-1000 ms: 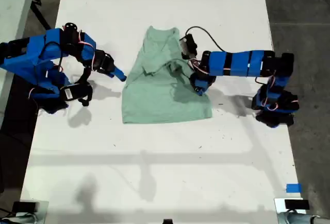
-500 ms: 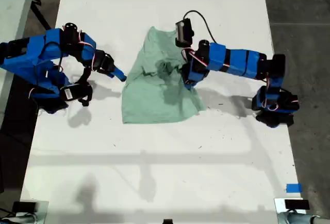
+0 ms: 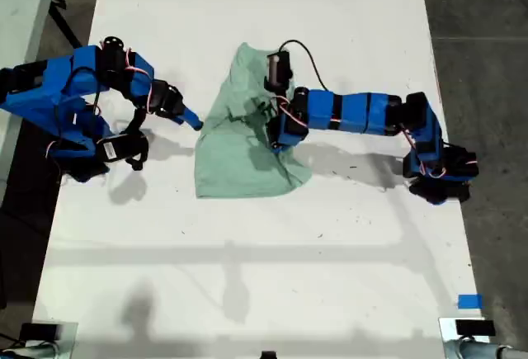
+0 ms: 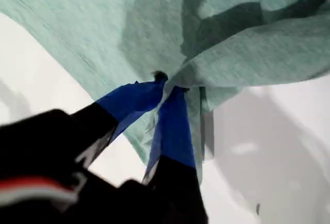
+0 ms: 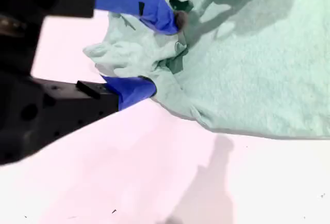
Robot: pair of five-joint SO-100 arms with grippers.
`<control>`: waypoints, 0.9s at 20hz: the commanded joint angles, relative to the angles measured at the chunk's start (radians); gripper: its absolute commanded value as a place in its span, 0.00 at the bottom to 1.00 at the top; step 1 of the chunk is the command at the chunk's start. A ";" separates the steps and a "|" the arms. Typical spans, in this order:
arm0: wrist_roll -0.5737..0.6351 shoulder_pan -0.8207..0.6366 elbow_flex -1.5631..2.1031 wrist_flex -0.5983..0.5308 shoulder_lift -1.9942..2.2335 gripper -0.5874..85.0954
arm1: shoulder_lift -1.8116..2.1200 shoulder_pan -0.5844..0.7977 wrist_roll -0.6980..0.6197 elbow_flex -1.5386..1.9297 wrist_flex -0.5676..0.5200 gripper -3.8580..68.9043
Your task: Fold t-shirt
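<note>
second hand at exterior view's left, tips apart around t-shirt's bunched edge | t-shirt crumpled mid-bench, exterior-right side pulled over | first hand from exterior right, pinched tight on lifted fabric

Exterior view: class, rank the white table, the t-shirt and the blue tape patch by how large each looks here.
1. White table, largest.
2. T-shirt, partly hidden under my first gripper.
3. Blue tape patch, smallest, near the exterior view's lower right corner.
</note>
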 commanded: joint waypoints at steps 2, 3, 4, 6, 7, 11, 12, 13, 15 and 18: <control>-0.009 0.018 -0.003 -0.044 0.012 0.24 | -0.040 -0.015 0.081 -0.087 -0.098 0.04; -0.009 0.021 0.003 -0.057 0.009 0.24 | -0.060 -0.011 0.098 -0.087 -0.120 0.04; -0.011 0.025 0.008 -0.069 0.006 0.24 | -0.078 -0.005 0.117 -0.087 -0.135 0.04; -0.011 0.028 0.011 -0.083 -0.006 0.24 | -0.103 0.011 0.140 -0.095 -0.152 0.04; -0.012 0.031 0.014 -0.089 -0.011 0.24 | -0.104 0.017 0.155 -0.095 -0.153 0.04; -0.012 0.031 0.043 -0.126 -0.025 0.24 | -0.103 0.040 0.216 -0.109 -0.152 0.04; -0.012 0.031 0.043 -0.135 -0.032 0.24 | -0.103 0.046 0.232 -0.109 -0.156 0.04; -0.012 0.034 0.043 -0.143 -0.041 0.24 | -0.104 0.054 0.242 -0.109 -0.164 0.04; -0.012 0.038 0.041 -0.156 -0.057 0.24 | -0.103 0.066 0.258 -0.109 -0.170 0.04; -0.012 0.041 0.041 -0.167 -0.067 0.24 | -0.124 0.083 0.276 -0.109 -0.207 0.04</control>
